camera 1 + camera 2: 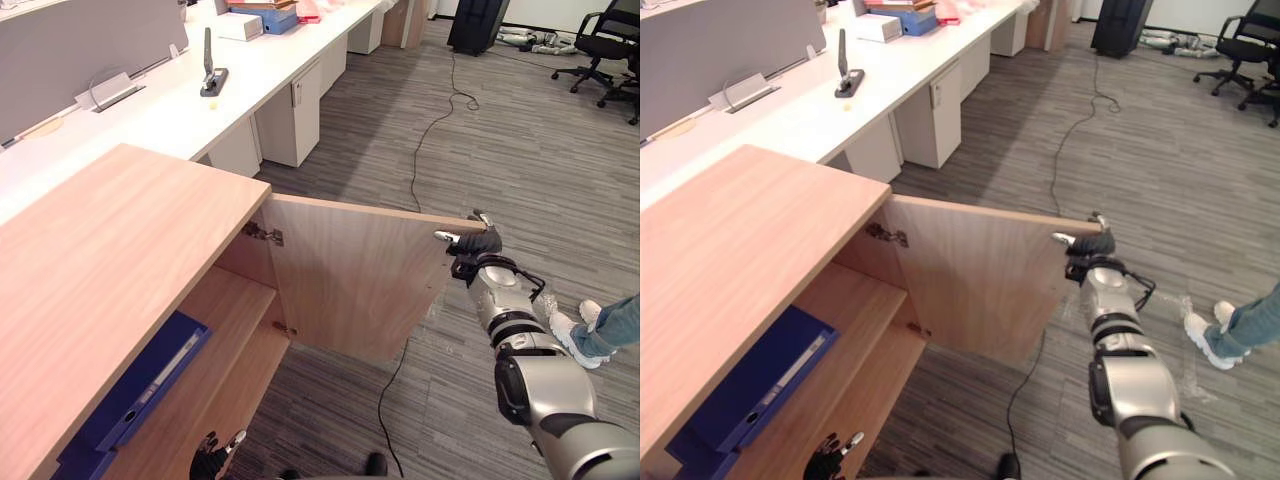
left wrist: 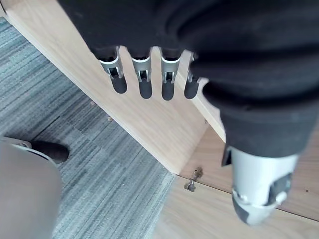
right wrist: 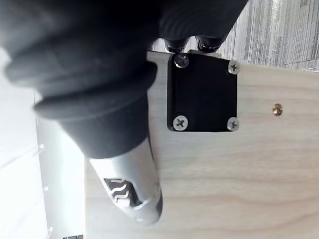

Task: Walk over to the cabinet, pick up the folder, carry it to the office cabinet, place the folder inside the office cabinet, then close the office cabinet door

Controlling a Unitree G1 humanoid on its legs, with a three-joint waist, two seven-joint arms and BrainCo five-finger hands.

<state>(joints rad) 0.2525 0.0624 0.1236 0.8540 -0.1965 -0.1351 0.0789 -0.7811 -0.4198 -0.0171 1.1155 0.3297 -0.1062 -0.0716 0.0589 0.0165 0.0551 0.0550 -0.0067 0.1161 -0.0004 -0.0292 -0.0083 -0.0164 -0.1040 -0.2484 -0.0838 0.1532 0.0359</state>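
A blue folder [image 1: 140, 390] lies flat on the upper shelf inside the wooden office cabinet [image 1: 100, 260]. The cabinet door [image 1: 350, 280] stands swung wide open, its inner face toward me. My right hand [image 1: 470, 242] is at the door's top outer corner. Its thumb [image 3: 129, 194] rests straight on the inner face beside a black catch plate [image 3: 202, 92], and its fingers reach straight past the edge. Low by the cabinet's front, my left hand [image 1: 215, 455] hangs with straight fingers [image 2: 144, 82] and holds nothing.
A long white desk [image 1: 200, 110] with a drawer unit [image 1: 290, 120] runs behind the cabinet. A person's leg and white shoe [image 1: 590, 335] stand on the carpet right of my right arm. Office chairs [image 1: 610, 50] are at the far right.
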